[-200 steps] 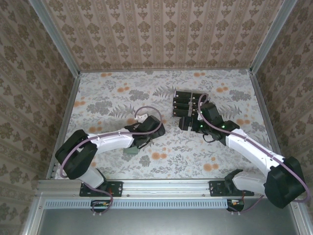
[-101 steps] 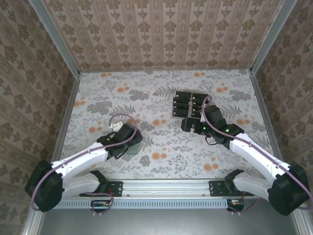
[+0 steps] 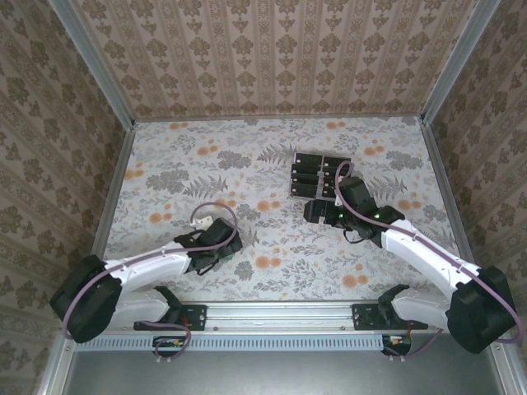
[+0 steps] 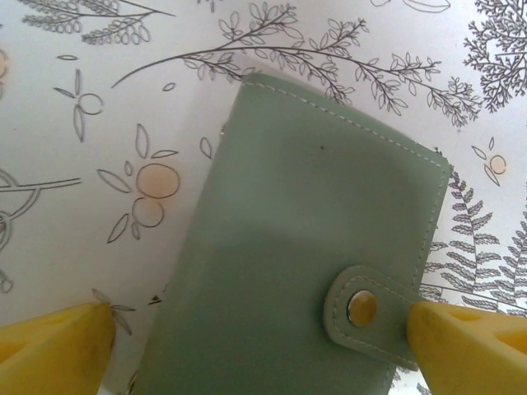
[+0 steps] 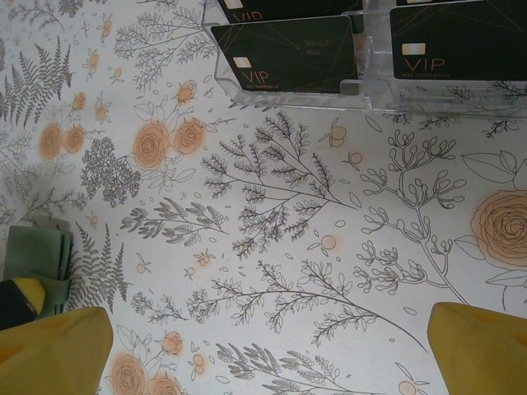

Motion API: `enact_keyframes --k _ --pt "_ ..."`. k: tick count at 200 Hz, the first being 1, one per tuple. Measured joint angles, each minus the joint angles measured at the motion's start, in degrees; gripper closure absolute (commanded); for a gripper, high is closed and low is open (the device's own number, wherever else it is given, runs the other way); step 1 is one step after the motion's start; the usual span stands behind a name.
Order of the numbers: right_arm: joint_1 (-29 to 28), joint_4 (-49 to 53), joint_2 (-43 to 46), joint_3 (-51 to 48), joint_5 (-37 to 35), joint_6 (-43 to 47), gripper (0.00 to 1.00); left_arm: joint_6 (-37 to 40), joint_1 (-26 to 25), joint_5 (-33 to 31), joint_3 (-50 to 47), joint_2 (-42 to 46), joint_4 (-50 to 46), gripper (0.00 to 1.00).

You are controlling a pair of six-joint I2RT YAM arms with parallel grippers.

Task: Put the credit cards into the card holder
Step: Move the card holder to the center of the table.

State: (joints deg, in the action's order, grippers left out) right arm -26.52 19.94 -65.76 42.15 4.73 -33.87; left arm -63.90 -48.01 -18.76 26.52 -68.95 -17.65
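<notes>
The card holder [image 4: 305, 247] is a sage-green wallet lying flat on the floral table, its snap strap [image 4: 362, 309] fastened. My left gripper [image 4: 259, 350] hovers open over it, one yellow fingertip beyond each long side. In the top view the left gripper [image 3: 216, 245] covers the wallet. The credit cards [image 5: 284, 53] are black and stand in a clear slotted tray [image 5: 370, 82]. My right gripper [image 5: 263, 354] is open over bare table just short of the tray. The wallet [image 5: 37, 259] also shows at the left edge of the right wrist view.
The tray of cards [image 3: 317, 174] stands right of centre, with my right gripper [image 3: 317, 210] just in front of it. Patterned walls enclose the table on three sides. A metal rail [image 3: 272, 313] runs along the near edge.
My left arm has swung back towards the near left, bringing its open gripper down over the wallet. The right gripper has barely shifted in front of the tray.
</notes>
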Motion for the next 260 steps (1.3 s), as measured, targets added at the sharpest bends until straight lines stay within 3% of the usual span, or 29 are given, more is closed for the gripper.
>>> enact_keyframes --k 62,114,156,184,197,214,260 --pt "0.0 0.0 -1.5 0.9 0.0 0.6 0.0 -0.6 -4.6 -3.2 7.3 -11.1 2.6 0.0" --pt "0.0 1.3 0.0 0.9 0.0 0.6 0.0 -0.8 -7.6 0.1 15.3 -20.3 12.3 0.0" --pt "0.1 1.8 0.1 0.9 -0.1 0.6 0.0 -0.8 -8.2 1.6 17.9 -20.3 15.3 0.0" --pt "-0.1 3.9 0.1 1.0 -0.3 1.0 0.0 0.5 -7.7 0.5 17.9 -15.2 11.2 0.0" --pt "-0.8 5.7 -0.2 1.7 -0.8 1.6 0.02 1.3 -6.3 0.1 17.8 -11.6 8.8 0.0" --pt "-3.3 7.3 -2.0 3.6 -2.2 2.7 0.12 2.8 -2.9 -0.2 17.2 -7.1 6.0 0.0" --pt "-11.6 8.9 -12.2 10.5 -5.0 6.8 0.37 8.6 11.8 3.6 11.9 -0.6 1.3 0.0"
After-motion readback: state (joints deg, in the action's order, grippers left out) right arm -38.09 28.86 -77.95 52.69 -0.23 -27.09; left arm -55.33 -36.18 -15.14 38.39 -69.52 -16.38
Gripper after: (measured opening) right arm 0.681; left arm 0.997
